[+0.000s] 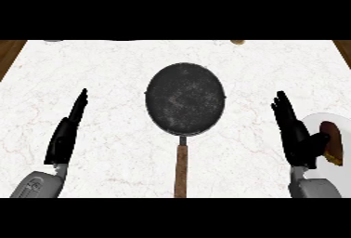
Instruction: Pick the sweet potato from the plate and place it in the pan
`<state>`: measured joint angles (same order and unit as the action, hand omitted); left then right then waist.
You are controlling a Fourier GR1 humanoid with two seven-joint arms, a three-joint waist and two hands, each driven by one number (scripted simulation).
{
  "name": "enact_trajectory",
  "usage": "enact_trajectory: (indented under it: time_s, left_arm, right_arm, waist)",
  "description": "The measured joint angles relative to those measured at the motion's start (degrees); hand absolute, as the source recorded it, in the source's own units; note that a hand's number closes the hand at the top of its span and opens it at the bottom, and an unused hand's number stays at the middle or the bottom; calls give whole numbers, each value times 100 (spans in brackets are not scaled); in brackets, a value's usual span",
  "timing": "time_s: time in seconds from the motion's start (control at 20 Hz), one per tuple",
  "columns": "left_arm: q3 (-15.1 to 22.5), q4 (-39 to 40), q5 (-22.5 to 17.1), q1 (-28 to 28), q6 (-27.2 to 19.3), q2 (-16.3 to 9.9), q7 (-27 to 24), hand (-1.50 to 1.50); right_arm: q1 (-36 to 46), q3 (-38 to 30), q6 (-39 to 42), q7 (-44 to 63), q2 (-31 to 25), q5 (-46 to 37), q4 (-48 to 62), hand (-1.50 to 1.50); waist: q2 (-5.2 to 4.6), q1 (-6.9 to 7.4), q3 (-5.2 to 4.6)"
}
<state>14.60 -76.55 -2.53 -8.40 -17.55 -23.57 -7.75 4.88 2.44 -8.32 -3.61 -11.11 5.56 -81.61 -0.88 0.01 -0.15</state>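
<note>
A dark round pan [185,98] lies at the middle of the marble counter, its wooden handle [181,169] pointing toward me. At the right edge a white plate [322,120] carries the brown sweet potato [334,141], partly cut off by the view's edge. My right hand [293,132] stands open just left of the plate, fingers straight and pointing away, thumb toward the sweet potato without touching it. Over at the left, my left hand [66,131] rests open with fingers straight, holding nothing.
The white marble counter [103,65] has wooden edges at the far left and right corners. A small tan object [237,42] sits at the far edge, and a grey object [53,41] peeks in at the far left.
</note>
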Motion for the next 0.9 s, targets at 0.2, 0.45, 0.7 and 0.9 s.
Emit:
enact_trajectory:
  time_s: [0.2, 0.45, 0.7, 0.9]
  left_arm:
    - [-32, -164, -16, 141, 83, -77, 287, 0]
    - [-64, -174, -100, 387, 96, -119, 542, 0]
    - [-87, -282, -221, 664, 162, -156, 737, 0]
    - [-87, -467, -252, 736, 224, -237, 887, 0]
  right_arm:
    - [366, -438, -611, 371, -413, -433, 90, -150]
    - [337, -1168, -1718, 1017, -1535, -1550, 533, -150]
    - [-151, -1542, -2763, 2345, -1929, -2535, 403, -150]
    - [-609, -1260, -2288, 3519, -2546, -3383, 152, -150]
  waist:
    - [57, 49, 9]
    - [49, -49, -46]
    - [122, -131, -41]
    - [132, -106, -49]
